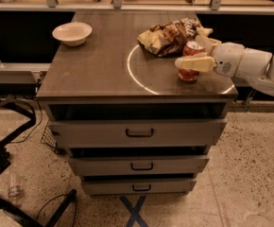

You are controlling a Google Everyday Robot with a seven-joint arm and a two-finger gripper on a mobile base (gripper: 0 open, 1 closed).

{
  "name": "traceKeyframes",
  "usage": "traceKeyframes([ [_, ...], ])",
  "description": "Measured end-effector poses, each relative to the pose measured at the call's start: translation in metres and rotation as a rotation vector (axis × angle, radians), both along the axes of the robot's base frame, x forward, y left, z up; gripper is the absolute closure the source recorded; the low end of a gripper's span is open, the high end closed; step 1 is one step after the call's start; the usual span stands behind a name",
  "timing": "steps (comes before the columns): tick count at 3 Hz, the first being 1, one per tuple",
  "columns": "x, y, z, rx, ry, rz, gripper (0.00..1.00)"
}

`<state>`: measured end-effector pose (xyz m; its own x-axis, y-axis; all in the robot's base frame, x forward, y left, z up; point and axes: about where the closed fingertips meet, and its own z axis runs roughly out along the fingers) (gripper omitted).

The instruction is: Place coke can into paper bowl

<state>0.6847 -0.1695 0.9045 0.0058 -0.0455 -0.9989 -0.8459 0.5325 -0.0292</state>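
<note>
The coke can [189,74], red with a silver top, stands upright at the right side of the cabinet top, just in front of a snack bag. My gripper [189,50] reaches in from the right and is open. One finger [196,64] crosses the can's front face and the other lies behind the can, so the can stands between them. The paper bowl [72,32], cream-white and shallow, sits empty at the far left corner of the top, well away from the can.
A crumpled brown and yellow snack bag [170,34] lies behind the can. The wooden cabinet top [99,65] bears a white circle mark and has drawers below. A counter edge runs along the back. Black frame legs and cables lie on the floor at left.
</note>
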Motion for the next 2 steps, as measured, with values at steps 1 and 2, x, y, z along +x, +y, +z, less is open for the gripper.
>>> traceKeyframes([
  [1, 0.0004, 0.0028, 0.0002, 0.001, 0.000, 0.004, 0.40],
  [2, 0.0008, 0.0073, 0.0005, 0.001, 0.000, 0.011, 0.71],
])
